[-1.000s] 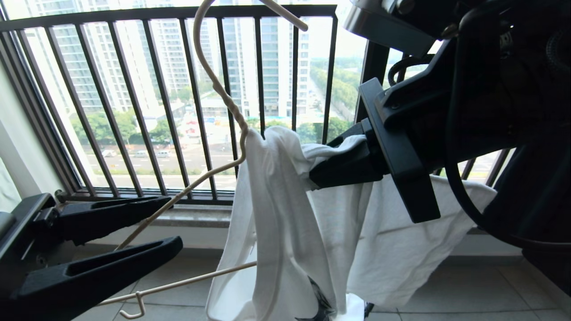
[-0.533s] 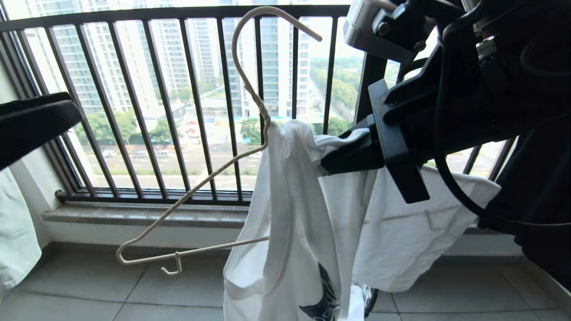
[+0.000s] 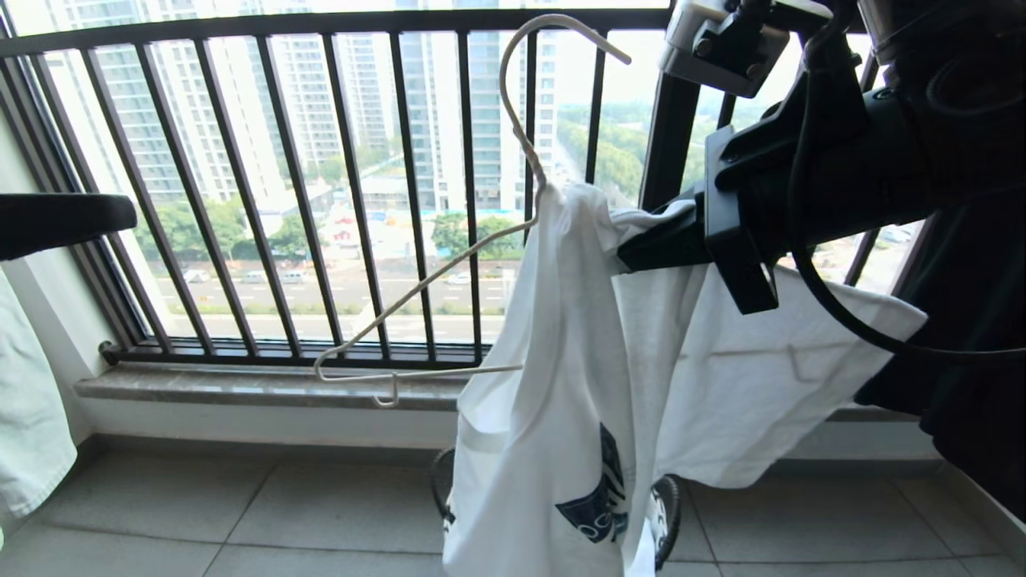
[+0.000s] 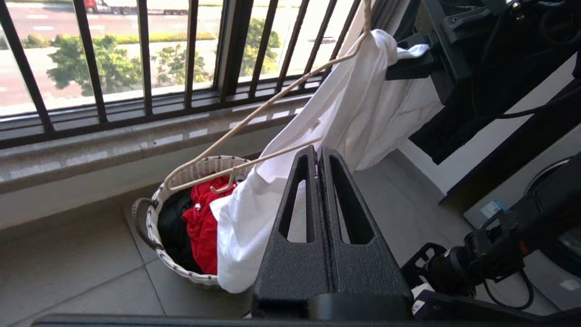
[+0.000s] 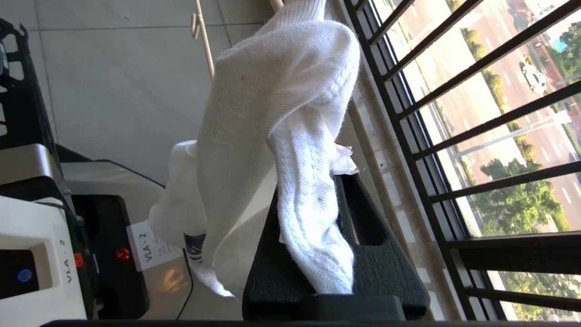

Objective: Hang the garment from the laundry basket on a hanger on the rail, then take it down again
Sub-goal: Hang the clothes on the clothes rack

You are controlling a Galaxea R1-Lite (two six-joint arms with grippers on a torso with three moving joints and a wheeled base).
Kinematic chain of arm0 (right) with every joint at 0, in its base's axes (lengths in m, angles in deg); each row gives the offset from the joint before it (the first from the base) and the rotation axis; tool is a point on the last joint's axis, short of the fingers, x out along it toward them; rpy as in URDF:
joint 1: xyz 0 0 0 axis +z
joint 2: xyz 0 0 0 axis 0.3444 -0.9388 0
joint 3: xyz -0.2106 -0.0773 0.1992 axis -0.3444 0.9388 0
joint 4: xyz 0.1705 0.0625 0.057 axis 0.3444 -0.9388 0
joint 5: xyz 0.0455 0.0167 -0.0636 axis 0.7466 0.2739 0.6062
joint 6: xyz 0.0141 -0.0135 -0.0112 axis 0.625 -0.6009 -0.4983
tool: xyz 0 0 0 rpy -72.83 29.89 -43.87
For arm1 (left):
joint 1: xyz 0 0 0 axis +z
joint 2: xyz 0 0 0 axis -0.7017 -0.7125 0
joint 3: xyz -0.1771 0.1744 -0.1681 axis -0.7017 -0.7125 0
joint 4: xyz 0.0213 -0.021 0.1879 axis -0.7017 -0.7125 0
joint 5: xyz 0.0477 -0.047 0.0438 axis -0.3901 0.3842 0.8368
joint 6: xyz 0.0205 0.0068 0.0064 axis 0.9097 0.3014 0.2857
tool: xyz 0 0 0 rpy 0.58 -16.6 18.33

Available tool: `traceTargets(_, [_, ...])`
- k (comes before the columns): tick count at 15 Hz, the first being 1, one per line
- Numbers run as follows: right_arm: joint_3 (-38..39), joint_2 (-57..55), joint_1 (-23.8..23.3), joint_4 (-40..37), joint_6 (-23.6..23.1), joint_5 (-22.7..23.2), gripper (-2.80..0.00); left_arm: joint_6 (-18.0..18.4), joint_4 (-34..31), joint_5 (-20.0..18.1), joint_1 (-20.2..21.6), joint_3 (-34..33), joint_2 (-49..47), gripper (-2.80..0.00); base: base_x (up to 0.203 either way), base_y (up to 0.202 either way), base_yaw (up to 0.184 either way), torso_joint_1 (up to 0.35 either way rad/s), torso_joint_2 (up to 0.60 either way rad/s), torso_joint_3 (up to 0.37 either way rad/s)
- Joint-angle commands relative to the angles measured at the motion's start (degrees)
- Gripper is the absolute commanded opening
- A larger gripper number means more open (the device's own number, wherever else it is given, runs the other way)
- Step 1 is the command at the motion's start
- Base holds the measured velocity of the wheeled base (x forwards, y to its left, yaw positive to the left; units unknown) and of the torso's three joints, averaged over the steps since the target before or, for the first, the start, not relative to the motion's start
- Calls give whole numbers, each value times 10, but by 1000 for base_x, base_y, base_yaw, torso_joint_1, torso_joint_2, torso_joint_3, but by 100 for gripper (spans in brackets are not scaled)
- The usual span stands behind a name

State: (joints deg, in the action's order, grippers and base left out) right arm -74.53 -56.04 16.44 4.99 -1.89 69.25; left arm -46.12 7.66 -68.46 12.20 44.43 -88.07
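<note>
Head view: I see my right gripper [image 3: 633, 252] clamped on the garment [image 3: 561, 385], which is draped on the hanger [image 3: 449, 280] above the laundry basket [image 4: 181, 181]. Left gripper [image 4: 317, 154] pressed together, empty, nearby.

I am on a balcony of a high-rise flat, the drying corner of a home. Black window bars [image 3: 240, 192] close the opening above a stone sill [image 3: 240, 385], and beyond them I see tall apartment towers [image 3: 449, 104], trees and a road with cars far below. The floor [image 3: 240, 513] is pale grey tile. A woven laundry basket [image 4: 154, 213] of clothes stands by the wall.
</note>
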Motion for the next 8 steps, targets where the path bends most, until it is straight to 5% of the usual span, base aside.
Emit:
traceTargets(1, [-7, -3, -16, -1, -1, 2, -280, -50, -155, -1, -1, 85, -71, -280, 0, 0, 0, 0, 0, 0])
traceTargets(3, [-15, -10, -17, 13, 16, 2, -280, -90, -195, -3, -7, 103, -118, -280, 0, 0, 0, 0, 0, 0])
traceTargets(6, [-14, -14, -13, 42, 41, 3, -280, -101, -181, -6, -59, 49, -153, -280, 0, 0, 0, 0, 0, 0])
traceTargets(7, [-14, -14, -9, 42, 47, 4, -280, -104, -149, -6, -65, 24, -164, 0, 0, 0, 0, 0, 0, 0])
traceTargets(8, [-14, -12, -5, 42, 55, 4, -280, -108, -105, -6, -67, 2, -176, 0, 0, 0, 0, 0, 0, 0])
